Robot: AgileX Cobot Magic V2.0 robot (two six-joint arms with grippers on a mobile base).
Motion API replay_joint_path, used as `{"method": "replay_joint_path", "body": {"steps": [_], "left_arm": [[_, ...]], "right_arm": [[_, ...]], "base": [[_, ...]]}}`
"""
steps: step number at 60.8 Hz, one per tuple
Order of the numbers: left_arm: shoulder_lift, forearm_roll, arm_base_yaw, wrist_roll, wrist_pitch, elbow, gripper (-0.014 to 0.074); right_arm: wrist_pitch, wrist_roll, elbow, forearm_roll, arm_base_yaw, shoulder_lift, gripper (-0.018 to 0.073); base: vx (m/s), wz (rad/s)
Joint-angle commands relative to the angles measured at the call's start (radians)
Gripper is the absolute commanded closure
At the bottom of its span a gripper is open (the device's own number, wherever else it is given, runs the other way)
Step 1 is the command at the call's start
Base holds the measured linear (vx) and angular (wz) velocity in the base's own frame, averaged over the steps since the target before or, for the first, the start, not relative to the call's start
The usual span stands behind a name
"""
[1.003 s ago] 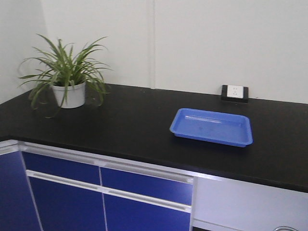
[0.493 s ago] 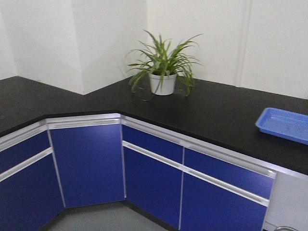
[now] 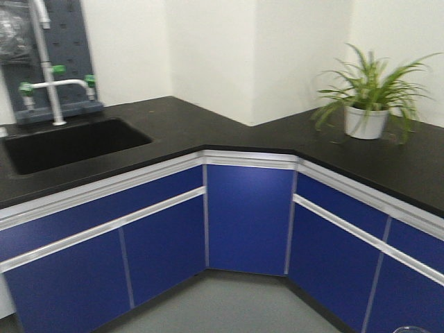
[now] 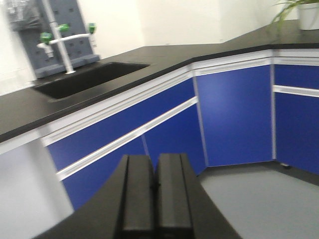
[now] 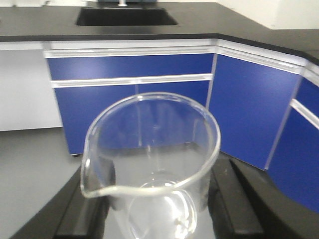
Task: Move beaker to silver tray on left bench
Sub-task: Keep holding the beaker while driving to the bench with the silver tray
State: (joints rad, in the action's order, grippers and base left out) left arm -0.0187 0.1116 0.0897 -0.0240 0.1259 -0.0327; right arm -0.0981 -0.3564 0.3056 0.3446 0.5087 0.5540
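Right gripper (image 5: 158,214) is clamping the beaker (image 5: 149,149) low on its wall, between the fingers. The glass is judged light, slick and fragile. Left gripper (image 4: 154,186) is sitting closed, empty.

The front view stood above desk (image 3: 208,128) height, facing the inner corner, with the sink (image 3: 69,142) at left and the plant (image 3: 366,104) at right. The left wrist view sat lower, looking along the left gripper (image 4: 154,162) and its jaws at that same sink, the corner cabinets (image 4: 234,114) and the plant. The right wrist view looked over the beaker (image 5: 149,149), very near its lens, toward the sink and cabinets.
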Motion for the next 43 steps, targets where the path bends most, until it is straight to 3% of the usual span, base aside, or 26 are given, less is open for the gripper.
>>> {"method": "replay_joint_path", "body": {"steps": [1, 43], "left_arm": [[-0.008, -0.005, 0.006, 0.006, -0.078, -0.020, 0.0595], [-0.008, -0.005, 0.006, 0.006, -0.078, -0.020, 0.0595]], "right_arm": [[0.079, 0.011, 0.029, 0.014, -0.004, 0.001, 0.0571], [0.079, 0.011, 0.029, 0.014, -0.004, 0.001, 0.0571]], "base": [[-0.13, 0.51], [-0.04, 0.50]]}}
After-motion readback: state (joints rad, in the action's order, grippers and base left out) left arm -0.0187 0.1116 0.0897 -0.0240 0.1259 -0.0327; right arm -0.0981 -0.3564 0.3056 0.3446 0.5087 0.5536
